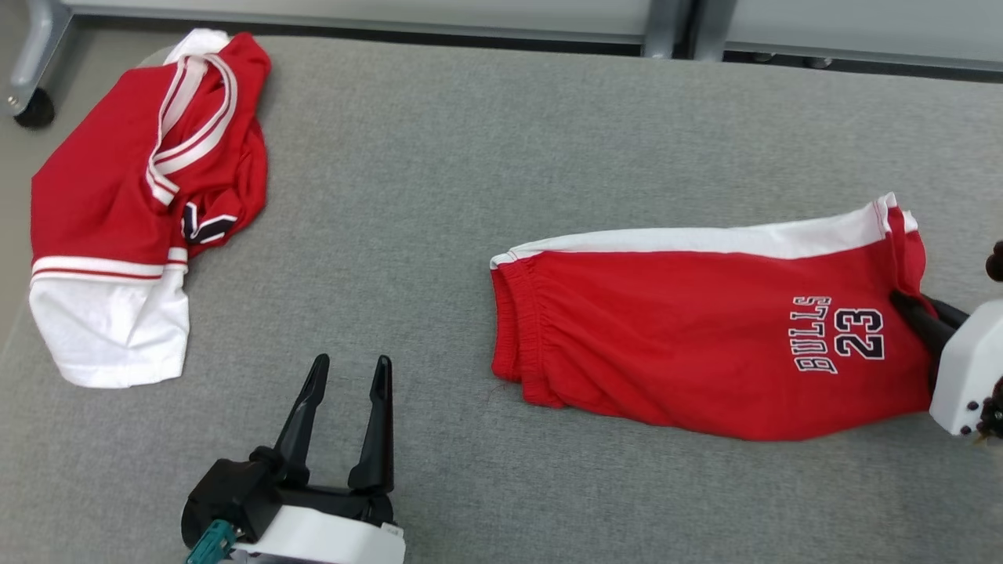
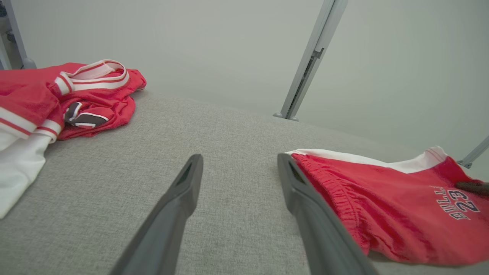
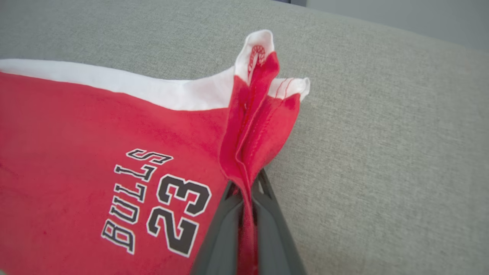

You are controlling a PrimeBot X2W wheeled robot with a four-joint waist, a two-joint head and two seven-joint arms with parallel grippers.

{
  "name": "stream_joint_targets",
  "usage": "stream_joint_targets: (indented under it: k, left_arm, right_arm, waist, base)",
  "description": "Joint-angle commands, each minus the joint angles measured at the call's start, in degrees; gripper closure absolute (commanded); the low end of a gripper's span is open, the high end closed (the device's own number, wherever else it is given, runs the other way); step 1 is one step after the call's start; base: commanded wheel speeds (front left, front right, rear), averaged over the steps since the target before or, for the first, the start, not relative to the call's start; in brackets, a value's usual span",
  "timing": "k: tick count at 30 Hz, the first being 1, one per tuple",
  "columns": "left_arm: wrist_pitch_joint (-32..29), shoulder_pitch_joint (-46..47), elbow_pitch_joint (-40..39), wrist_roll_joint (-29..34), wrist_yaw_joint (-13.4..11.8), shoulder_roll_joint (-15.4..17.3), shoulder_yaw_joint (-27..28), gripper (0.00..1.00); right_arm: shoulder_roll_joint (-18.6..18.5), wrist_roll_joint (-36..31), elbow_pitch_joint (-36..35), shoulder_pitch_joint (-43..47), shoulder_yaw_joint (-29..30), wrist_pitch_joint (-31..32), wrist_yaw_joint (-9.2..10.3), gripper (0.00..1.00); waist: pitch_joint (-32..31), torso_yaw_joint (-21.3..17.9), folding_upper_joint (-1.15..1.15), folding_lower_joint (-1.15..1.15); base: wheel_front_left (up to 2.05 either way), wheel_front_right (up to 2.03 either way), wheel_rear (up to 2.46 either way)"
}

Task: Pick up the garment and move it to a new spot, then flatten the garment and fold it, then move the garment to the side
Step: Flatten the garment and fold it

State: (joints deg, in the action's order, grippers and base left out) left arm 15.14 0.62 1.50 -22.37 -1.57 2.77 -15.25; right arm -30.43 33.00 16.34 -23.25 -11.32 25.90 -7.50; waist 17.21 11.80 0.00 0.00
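Looking at red shorts [image 1: 705, 337] spread over the right side of the head view, flat on the grey pad [image 1: 470, 117]. Got the right claw [image 3: 244, 198] pinched shut on their bunched-up hem at the far right edge. Got the left claw [image 1: 351, 362] wide open at lower left, well apart from the shorts. Also spotting a crumpled jersey [image 1: 133, 196] upper left.

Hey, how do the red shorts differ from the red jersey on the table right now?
The shorts lie mostly flat; the jersey sits crumpled in a heap. The right gripper is shut on the shorts' hem, while the jersey lies apart from the open left gripper. The shorts show BULLS 23; the jersey shows striped trim. Both are red and white, on the grey table.
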Motion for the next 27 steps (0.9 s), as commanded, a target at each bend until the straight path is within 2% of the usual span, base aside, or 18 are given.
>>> stream_joint_targets:
  k: [1,6,11,18,22,27]
  left_arm:
    - [0.0,-1.3,0.4,1.3,0.6,0.2,1.2,0.0]
    - [0.0,-3.7,1.0,3.9,2.3,0.3,3.7,0.0]
    - [0.0,-5.1,1.3,5.0,3.5,0.3,5.4,0.0]
    - [0.0,-5.4,2.1,4.6,3.9,0.2,4.7,0.0]
    - [0.0,-5.1,2.1,3.4,2.9,0.2,3.9,0.0]
    - [0.0,-5.6,1.7,2.1,1.8,0.2,3.3,0.0]
  right_arm:
    - [-0.1,0.9,-1.3,2.7,1.1,-0.3,0.01,1.0]
    - [1.5,2.6,-2.6,7.9,4.2,0.0,0.01,1.0]
    - [3.5,2.7,1.0,8.1,8.8,-0.9,0.01,1.0]
    - [-0.7,0.8,5.2,6.3,17.0,0.1,0.01,1.0]
    - [-1.6,2.7,0.3,6.2,17.9,2.1,-0.03,1.0]
    - [-0.8,4.7,-8.3,8.0,13.6,5.1,-0.02,1.0]
  waist:
    - [-3.8,-3.9,0.0,0.0]
    - [-6.0,-6.8,0.0,0.0]
    - [-6.8,-7.7,0.0,0.0]
    - [-7.0,-5.7,0.0,0.0]
    - [-7.4,-4.1,0.0,0.0]
    - [-7.7,-3.4,0.0,0.0]
  base:
    - [0.0,0.0,0.0]
    - [0.0,0.0,0.0]
    - [0.0,0.0,0.0]
    - [0.0,0.0,0.0]
    - [0.0,0.0,0.0]
    - [0.0,0.0,0.0]
